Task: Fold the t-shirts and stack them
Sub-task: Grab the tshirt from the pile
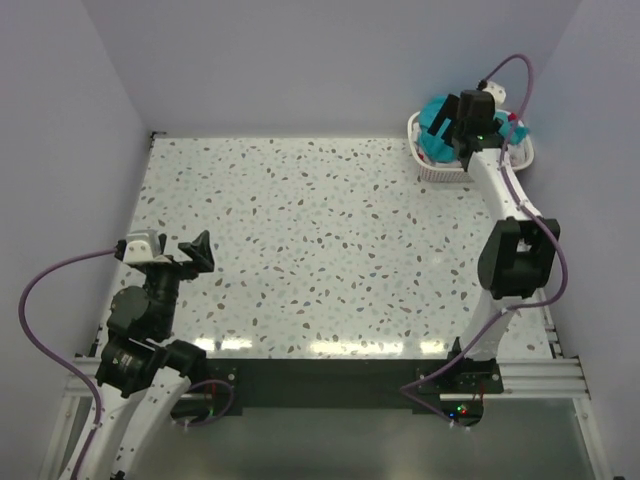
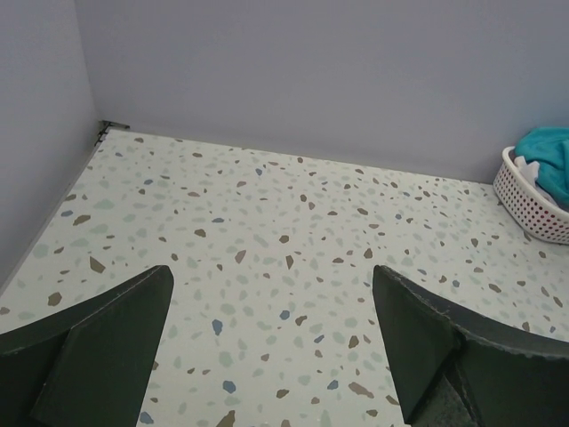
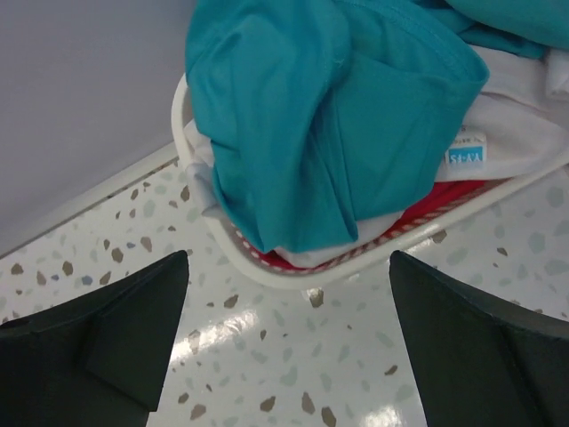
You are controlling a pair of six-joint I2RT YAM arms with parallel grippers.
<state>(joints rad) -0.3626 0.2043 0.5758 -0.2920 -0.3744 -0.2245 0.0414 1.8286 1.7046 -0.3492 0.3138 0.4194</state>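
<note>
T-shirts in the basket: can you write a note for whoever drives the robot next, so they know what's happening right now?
Left tool: open and empty, over the table on its own side.
Right tool: open and empty, right by the basket in the far right corner.
Shirts: teal t-shirt on top, with the white t-shirt and red t-shirt under it, all crumpled in the basket.
Done: nothing folded or stacked.
Left: take out each shirt, fold it on the table, stack them.
</note>
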